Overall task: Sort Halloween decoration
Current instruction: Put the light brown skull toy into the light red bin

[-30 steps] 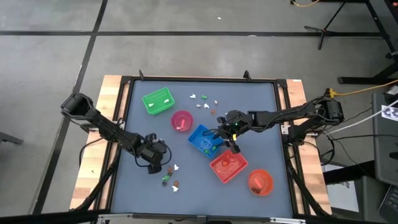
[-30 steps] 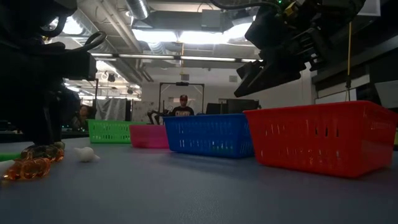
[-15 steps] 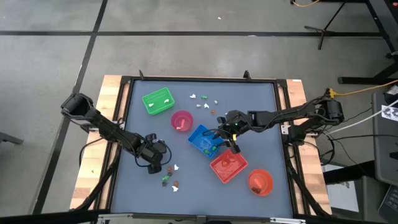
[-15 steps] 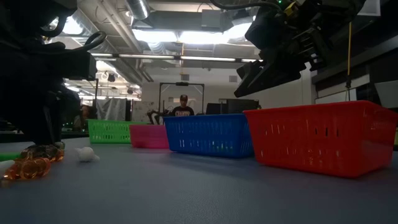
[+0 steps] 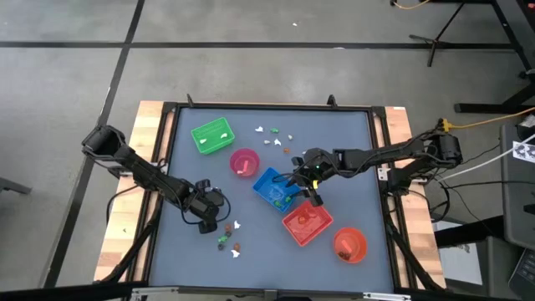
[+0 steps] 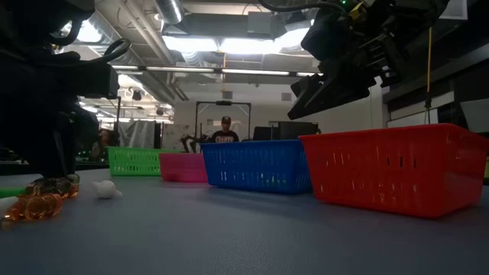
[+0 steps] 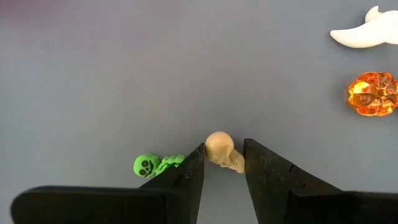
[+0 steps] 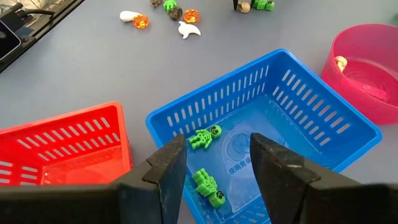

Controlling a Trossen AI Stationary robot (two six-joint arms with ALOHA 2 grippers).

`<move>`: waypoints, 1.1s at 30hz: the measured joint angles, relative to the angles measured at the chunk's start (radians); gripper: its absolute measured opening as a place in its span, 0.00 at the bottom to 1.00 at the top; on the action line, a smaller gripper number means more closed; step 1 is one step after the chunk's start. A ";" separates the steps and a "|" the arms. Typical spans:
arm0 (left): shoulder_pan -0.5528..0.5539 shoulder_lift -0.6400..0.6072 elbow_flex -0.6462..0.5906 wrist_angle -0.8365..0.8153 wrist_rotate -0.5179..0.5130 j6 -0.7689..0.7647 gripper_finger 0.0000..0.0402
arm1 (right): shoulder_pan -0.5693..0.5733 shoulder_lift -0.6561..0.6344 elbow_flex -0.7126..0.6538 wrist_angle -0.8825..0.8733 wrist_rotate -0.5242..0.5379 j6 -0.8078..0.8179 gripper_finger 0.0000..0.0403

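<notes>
**Left gripper straddles a cream skull; right gripper hangs over the blue tray**

The left gripper (image 7: 224, 163) is down at the table, its two dark fingers (image 7: 189, 180) partly apart with a cream skull trinket (image 7: 222, 150) between the tips; whether the skull is actually pinched cannot be told. A green skeleton trinket (image 7: 152, 165) lies just beside the outside of one finger. Farther off on the grey mat lie an orange pumpkin trinket (image 7: 372, 93) and a white ghost trinket (image 7: 367, 31).

The right gripper (image 8: 214, 158) hovers with its fingers spread and nothing between them, above the blue tray (image 8: 311, 118), where two green skeletons (image 8: 204, 137) lie on the floor. The red tray (image 8: 68, 143) sits just beside the blue one, and the pink bowl (image 8: 367, 74) near its other side holds one pale trinket. In the high view, the green tray (image 5: 212, 136) and the orange bowl (image 5: 350, 245) stand at opposite ends of the table (image 5: 351, 142), with more loose trinkets (image 5: 272, 134) scattered near the far edge.
</notes>
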 joint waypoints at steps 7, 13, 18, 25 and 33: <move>0.000 0.000 0.000 0.000 0.000 0.000 0.24 | 0.000 0.000 0.000 0.000 0.000 0.000 0.44; 0.000 0.000 0.000 0.000 0.000 0.000 0.22 | 0.000 0.000 0.000 0.000 0.000 0.000 0.44; 0.000 0.000 0.000 0.000 0.000 0.000 0.15 | 0.000 0.000 0.000 0.000 0.000 0.000 0.44; 0.000 0.000 0.000 0.000 -0.001 0.000 0.08 | 0.000 0.000 0.000 0.000 0.000 0.000 0.44; 0.000 0.000 0.000 0.004 -0.001 0.000 0.08 | 0.000 0.000 0.000 0.000 0.000 0.000 0.44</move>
